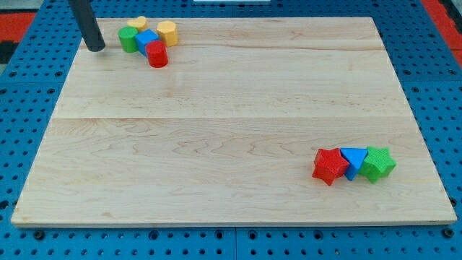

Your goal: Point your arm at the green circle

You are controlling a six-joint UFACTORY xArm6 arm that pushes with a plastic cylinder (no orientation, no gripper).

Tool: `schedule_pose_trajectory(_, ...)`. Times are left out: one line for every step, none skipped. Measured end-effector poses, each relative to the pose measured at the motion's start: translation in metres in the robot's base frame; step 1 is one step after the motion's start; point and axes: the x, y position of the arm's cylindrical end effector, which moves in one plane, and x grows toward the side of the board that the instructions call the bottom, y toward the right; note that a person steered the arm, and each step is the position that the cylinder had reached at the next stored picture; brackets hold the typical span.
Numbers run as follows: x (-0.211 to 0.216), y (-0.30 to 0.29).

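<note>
The green circle block (128, 39) sits near the view's top left, in a tight cluster with a blue block (146, 40), a red cylinder (157, 55), a yellow hexagon-like block (167, 32) and a small yellow block (139, 24). My tip (96, 48) rests on the board just to the left of the green circle, a small gap apart from it. The dark rod rises from the tip toward the view's top edge.
At the view's bottom right a red star (330, 165), a blue triangle (353, 159) and a green star (377, 164) sit in a row, touching. The wooden board (231, 123) lies on a blue perforated table.
</note>
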Motion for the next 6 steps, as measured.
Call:
schedule_pose_trajectory(-0.011,0.013)
schedule_pose_trajectory(-0.039,0.006)
schedule_pose_trajectory(-0.046,0.017)
schedule_pose_trajectory(-0.046,0.024)
schedule_pose_trajectory(-0.042,0.024)
schedule_pose_trajectory(-0.022,0.03)
